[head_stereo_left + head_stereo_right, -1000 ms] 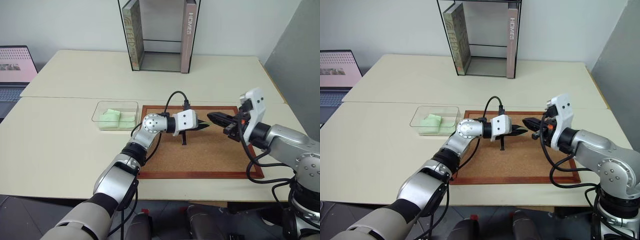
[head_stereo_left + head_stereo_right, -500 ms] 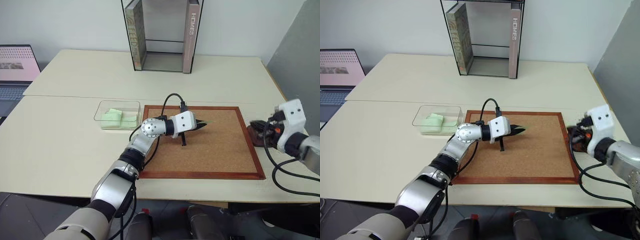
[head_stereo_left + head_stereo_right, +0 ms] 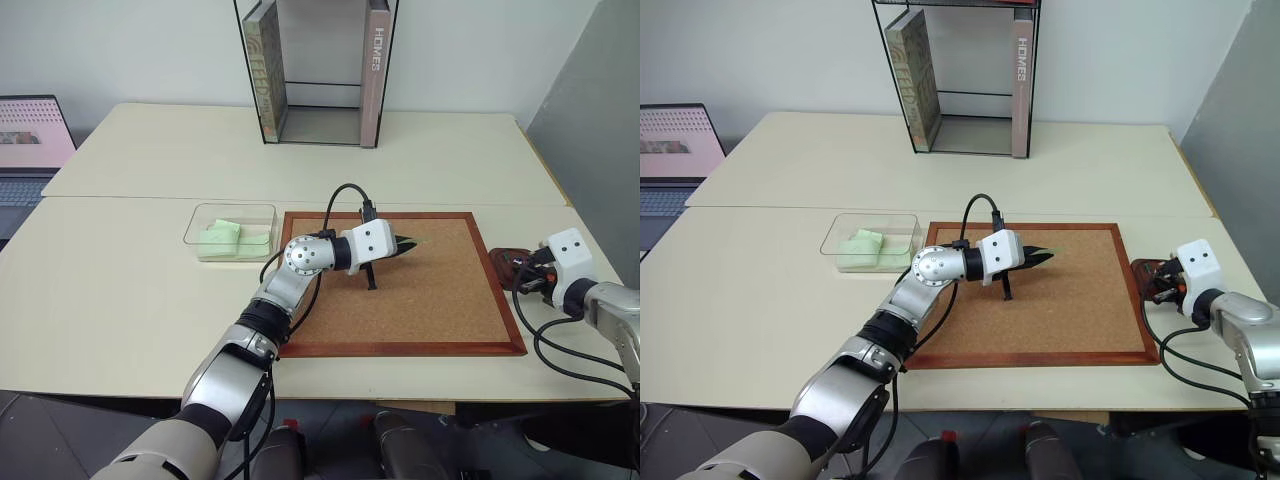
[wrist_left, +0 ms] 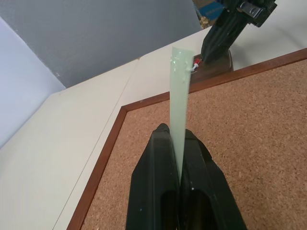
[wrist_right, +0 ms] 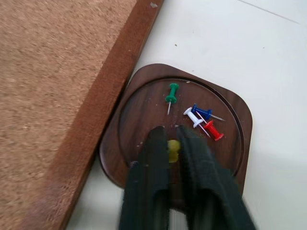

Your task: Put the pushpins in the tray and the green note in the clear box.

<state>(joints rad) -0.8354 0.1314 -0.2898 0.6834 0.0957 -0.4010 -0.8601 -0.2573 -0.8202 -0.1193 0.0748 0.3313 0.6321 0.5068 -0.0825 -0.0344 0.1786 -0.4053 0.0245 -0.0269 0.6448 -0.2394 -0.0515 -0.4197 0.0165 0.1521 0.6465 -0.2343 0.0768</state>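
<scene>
Left eye view: left hand (image 3: 408, 244) hovering level over the corkboard (image 3: 440, 310), pinching the green note (image 3: 413, 243) edge-on between fully closed fingers. Clear box (image 3: 232, 231) sitting on the tabletop (image 3: 120, 290) just beside the corkboard's left edge, already holding crumpled pale green papers (image 3: 222, 238). Right hand (image 3: 527, 279) reaching down over the tray (image 3: 506, 266), just off the corkboard's right edge. Book stand (image 3: 316, 70) standing well apart at the back, laptop (image 3: 34, 140) at the far left.

Right eye view: same layout, nothing added; right hand's opening too small to judge here.

Left wrist view: note standing upright between the two black fingers (image 4: 158, 191), clamped along its lower edge; tray and right hand visible beyond the note's top.

Right wrist view: right hand (image 5: 171, 143) poised over the tray (image 5: 144, 105), fingers barely parted, a pale yellowish pushpin (image 5: 173, 146) sitting in the narrow gap, seemingly being let go. Green pushpin (image 5: 170, 97) already lying in the tray, with white, blue and red pins (image 5: 204, 120) beside it.

Judging the step: dropping the last pushpin into the tray. Next: widening the right hand fully and lifting clear, then swinging the left hand over the clear box and releasing the note inside, taking care with the thin slip sticking to a finger.
</scene>
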